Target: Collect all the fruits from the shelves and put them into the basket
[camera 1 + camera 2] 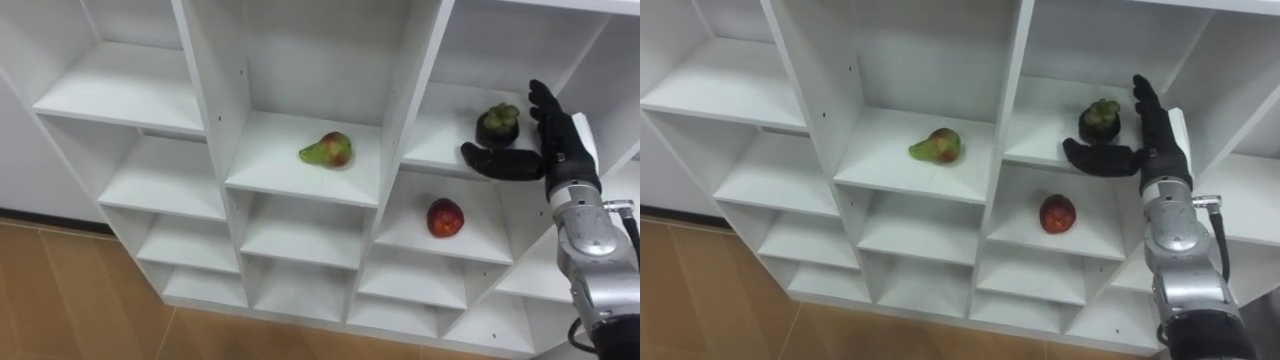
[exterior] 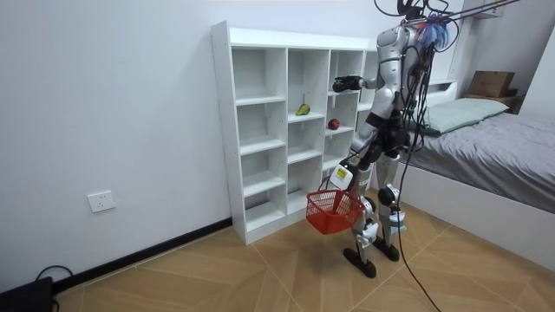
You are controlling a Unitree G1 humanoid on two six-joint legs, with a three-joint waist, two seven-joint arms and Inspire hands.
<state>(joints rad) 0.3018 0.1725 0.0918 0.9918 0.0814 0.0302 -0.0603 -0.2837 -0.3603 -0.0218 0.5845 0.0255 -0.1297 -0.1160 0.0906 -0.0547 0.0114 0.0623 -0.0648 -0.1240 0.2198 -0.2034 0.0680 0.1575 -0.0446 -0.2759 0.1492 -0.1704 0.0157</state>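
A dark mangosteen with a green cap sits on an upper shelf in the closet's right column. My right hand is open just right of it, fingers straight forward and thumb reaching under its front, not closed on it. A green-red pear lies on the middle column's shelf. One shelf below the mangosteen rests a red apple. In the room view I stand facing the closet, and my left hand hangs low at my side, holding a red basket by its handle.
The white closet has open cubbies split by upright dividers, and those further left and below hold nothing. A bed stands close behind me at the room view's right. Wooden floor lies below the closet.
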